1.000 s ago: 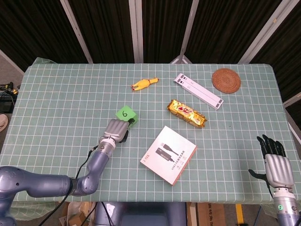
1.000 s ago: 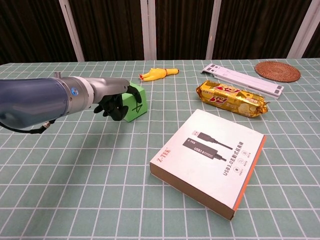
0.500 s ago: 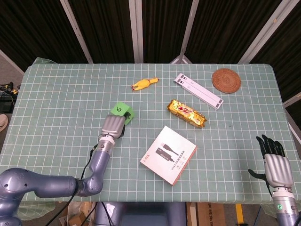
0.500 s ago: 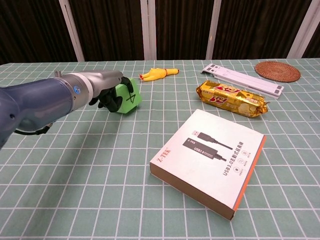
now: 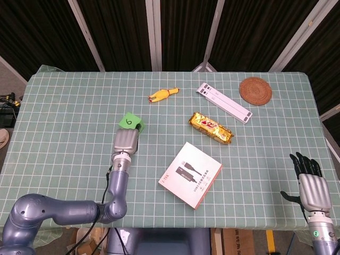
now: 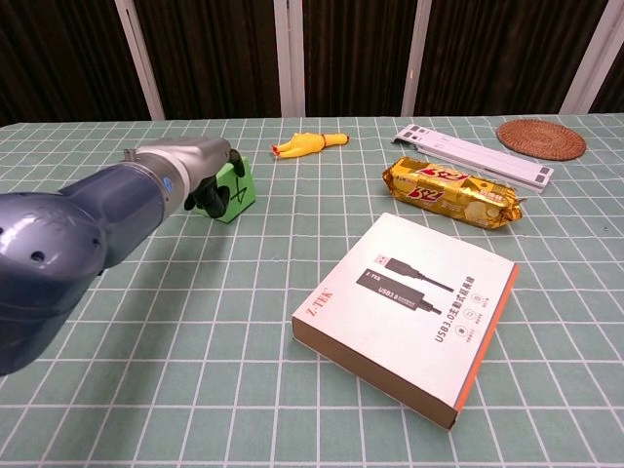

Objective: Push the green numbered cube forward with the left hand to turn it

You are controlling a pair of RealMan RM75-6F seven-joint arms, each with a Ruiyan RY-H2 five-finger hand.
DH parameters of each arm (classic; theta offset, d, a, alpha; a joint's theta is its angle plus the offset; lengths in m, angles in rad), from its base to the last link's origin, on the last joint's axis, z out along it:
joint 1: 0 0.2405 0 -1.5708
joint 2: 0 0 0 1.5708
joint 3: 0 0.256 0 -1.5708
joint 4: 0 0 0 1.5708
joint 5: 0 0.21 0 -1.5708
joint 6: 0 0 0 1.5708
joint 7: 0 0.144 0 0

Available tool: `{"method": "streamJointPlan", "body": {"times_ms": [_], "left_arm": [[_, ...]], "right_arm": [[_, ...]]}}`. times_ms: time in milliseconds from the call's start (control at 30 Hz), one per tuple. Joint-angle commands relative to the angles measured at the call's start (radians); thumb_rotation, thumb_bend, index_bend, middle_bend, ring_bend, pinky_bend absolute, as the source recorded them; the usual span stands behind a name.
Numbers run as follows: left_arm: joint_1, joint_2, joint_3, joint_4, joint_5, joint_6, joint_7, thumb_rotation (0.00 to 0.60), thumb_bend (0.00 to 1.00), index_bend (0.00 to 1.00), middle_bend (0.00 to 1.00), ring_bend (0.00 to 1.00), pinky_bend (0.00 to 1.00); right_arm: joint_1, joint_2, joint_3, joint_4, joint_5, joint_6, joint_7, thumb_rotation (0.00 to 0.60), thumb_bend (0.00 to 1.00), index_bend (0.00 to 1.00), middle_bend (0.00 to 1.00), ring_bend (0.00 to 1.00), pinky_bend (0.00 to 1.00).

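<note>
The green numbered cube (image 5: 129, 121) stands left of the table's middle, a "6" on its top; in the chest view the green numbered cube (image 6: 235, 191) shows a "4" on its near face. My left hand (image 5: 126, 142) lies just behind it on the near side, its dark fingers (image 6: 209, 200) curled in and pressing against the cube's near-left side. Part of the cube is hidden by the hand. My right hand (image 5: 311, 186) hangs over the table's near right corner with its fingers spread and nothing in it.
A white-and-orange USB box (image 5: 191, 173) lies near the front centre, a gold snack bar (image 5: 211, 127) behind it. Farther back are a yellow rubber chicken (image 5: 163, 94), a white strip (image 5: 223, 102) and a round woven coaster (image 5: 255, 90).
My left hand has pushed forward and to the left, and the cube has slid that way and turned on the table. The right hand has stayed still.
</note>
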Motion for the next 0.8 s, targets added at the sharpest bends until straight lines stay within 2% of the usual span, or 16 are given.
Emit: {"method": "streamJointPlan", "body": {"times_ms": [33, 200, 367, 667, 800], "left_arm": [[-0.003, -0.038, -0.015, 0.03, 0.024, 0.051, 0.016, 0.6, 0.86, 0.19, 0.86, 0.73, 0.77], [-0.007, -0.105, -0.047, 0.093, 0.034, 0.113, 0.046, 0.6, 0.86, 0.19, 0.86, 0.73, 0.78], [0.008, -0.123, -0.067, 0.095, 0.073, 0.096, 0.019, 0.6, 0.86, 0.18, 0.86, 0.73, 0.78], [0.048, -0.105, -0.113, 0.005, 0.187, 0.094, -0.094, 0.6, 0.86, 0.2, 0.86, 0.73, 0.78], [0.086, -0.043, -0.117, -0.118, 0.225, 0.077, -0.131, 0.6, 0.86, 0.23, 0.84, 0.72, 0.78]], "right_arm": [[0.0, 0.0, 0.0, 0.001, 0.0, -0.001, 0.001, 0.6, 0.07, 0.04, 0.0, 0.0, 0.0], [0.001, 0.004, -0.002, 0.0, 0.0, -0.005, 0.006, 0.6, 0.07, 0.04, 0.0, 0.0, 0.0], [-0.001, 0.008, -0.001, -0.002, 0.002, -0.002, 0.012, 0.6, 0.07, 0.04, 0.0, 0.0, 0.0], [0.003, 0.009, -0.007, -0.009, 0.005, -0.012, -0.005, 0.6, 0.07, 0.04, 0.0, 0.0, 0.0], [0.002, 0.009, -0.007, -0.011, 0.009, -0.01, -0.011, 0.6, 0.07, 0.04, 0.0, 0.0, 0.0]]}}
